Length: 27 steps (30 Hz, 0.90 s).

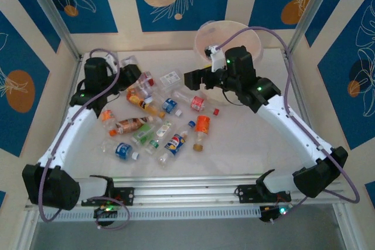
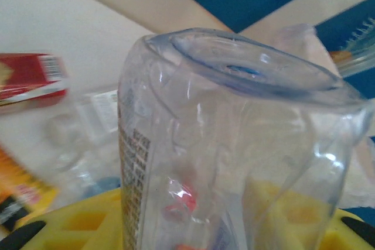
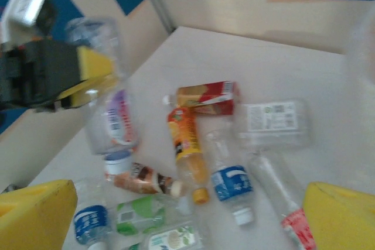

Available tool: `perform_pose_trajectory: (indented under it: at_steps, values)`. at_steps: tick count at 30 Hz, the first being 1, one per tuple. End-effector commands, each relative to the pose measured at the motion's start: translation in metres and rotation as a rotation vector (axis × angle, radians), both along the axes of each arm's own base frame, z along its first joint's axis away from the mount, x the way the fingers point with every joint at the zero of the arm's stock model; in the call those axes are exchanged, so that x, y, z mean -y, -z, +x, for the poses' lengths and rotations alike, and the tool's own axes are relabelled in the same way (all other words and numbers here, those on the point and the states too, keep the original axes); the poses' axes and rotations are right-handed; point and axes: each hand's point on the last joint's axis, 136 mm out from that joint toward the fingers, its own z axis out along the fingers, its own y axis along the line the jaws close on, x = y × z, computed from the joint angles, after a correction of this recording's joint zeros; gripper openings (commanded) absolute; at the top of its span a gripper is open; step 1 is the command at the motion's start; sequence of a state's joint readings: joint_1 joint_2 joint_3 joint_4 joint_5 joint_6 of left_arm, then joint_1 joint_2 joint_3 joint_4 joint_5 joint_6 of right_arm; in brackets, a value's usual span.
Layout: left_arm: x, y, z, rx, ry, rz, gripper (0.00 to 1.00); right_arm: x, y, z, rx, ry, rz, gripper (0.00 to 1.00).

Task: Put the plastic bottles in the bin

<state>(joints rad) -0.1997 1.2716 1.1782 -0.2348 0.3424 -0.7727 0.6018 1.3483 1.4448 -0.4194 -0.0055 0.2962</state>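
Where white table [image 1: 246,139] meets back wall: round bin [image 1: 203,33]. Right gripper [image 1: 193,79] just before bin, fingers spread wide, empty. Left gripper [image 1: 124,77] clamped on clear plastic bottle [image 2: 234,144], far left. Other bottles [image 1: 170,127] scattered mid-table.

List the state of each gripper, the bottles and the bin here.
left gripper: jaws shut on the clear bottle
clear bottle: gripped across its body
right gripper: jaws open, empty
bin: upright, open top
loose bottles: lying on the table, outside the bin
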Motion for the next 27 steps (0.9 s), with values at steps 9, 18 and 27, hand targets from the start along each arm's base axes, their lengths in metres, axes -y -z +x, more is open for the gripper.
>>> perform_pose_trajectory:
  at_steps: [9,18,27]
  values:
    - [0.087,-0.077,0.015,0.136,0.190,-0.181,0.37,-0.068,0.014,0.000,0.000,-0.161,-0.016,0.99]
    - [0.111,-0.084,0.006,0.114,0.280,-0.255,0.37,-0.083,0.021,0.026,0.039,-0.129,-0.068,0.97]
    - [0.115,-0.094,-0.004,0.122,0.316,-0.284,0.42,-0.089,0.017,0.040,0.086,-0.113,-0.086,0.64]
